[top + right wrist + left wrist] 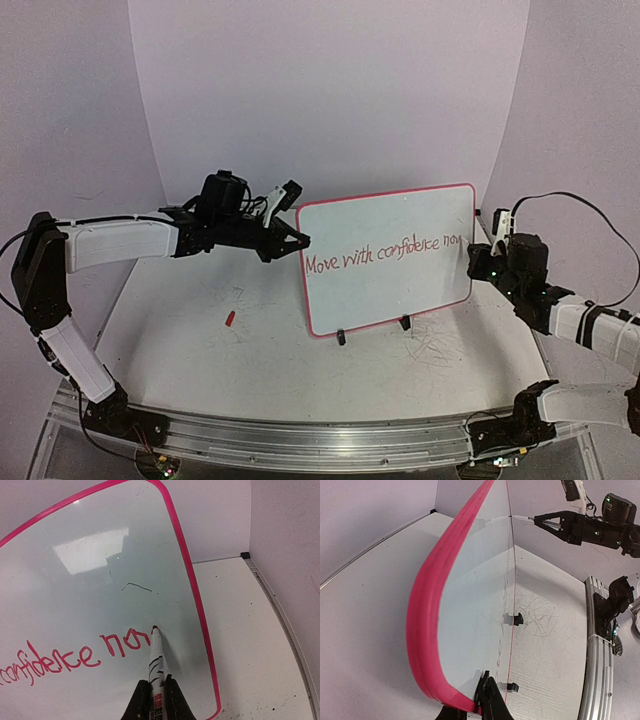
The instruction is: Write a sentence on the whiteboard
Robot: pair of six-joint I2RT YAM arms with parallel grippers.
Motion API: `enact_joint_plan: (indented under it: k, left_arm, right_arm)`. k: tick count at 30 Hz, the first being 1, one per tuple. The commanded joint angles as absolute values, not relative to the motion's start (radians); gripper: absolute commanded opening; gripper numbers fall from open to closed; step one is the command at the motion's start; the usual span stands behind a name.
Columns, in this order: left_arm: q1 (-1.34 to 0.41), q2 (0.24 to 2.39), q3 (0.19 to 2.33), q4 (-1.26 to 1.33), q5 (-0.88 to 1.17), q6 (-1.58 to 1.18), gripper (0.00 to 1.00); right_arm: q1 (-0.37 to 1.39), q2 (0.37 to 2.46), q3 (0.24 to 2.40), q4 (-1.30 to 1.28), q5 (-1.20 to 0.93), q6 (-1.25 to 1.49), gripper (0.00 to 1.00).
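Red-rimmed white whiteboard [390, 215], red sentence [385, 255]

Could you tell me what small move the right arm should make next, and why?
Probably carry the marker tip a short stroke onward to finish the last letter: the right gripper holds it against the whiteboard at the end of the sentence, whose final word looks unfinished, with bare board beyond.

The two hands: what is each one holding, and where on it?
The right hand holds a marker by its lower barrel, tip against the whiteboard. The left hand pinches the whiteboard's edge nearest it.
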State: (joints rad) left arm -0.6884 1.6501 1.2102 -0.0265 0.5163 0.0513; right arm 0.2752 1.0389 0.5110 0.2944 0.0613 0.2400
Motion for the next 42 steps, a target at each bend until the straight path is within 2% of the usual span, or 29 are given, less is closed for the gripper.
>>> enact_joint_plan:
  k: [1, 42]
  left_arm:
    - [-0.687, 1.667, 1.198, -0.146, 0.337, 0.201, 0.00]
    - [-0.690, 1.669, 1.198, -0.149, 0.341, 0.201, 0.00]
  right_arm:
    - [0.272, 1.032, 0.517, 0.275, 0.080, 0.255, 0.00]
    - [0.271, 1.051, 0.501, 0.279, 0.089, 0.267, 0.00]
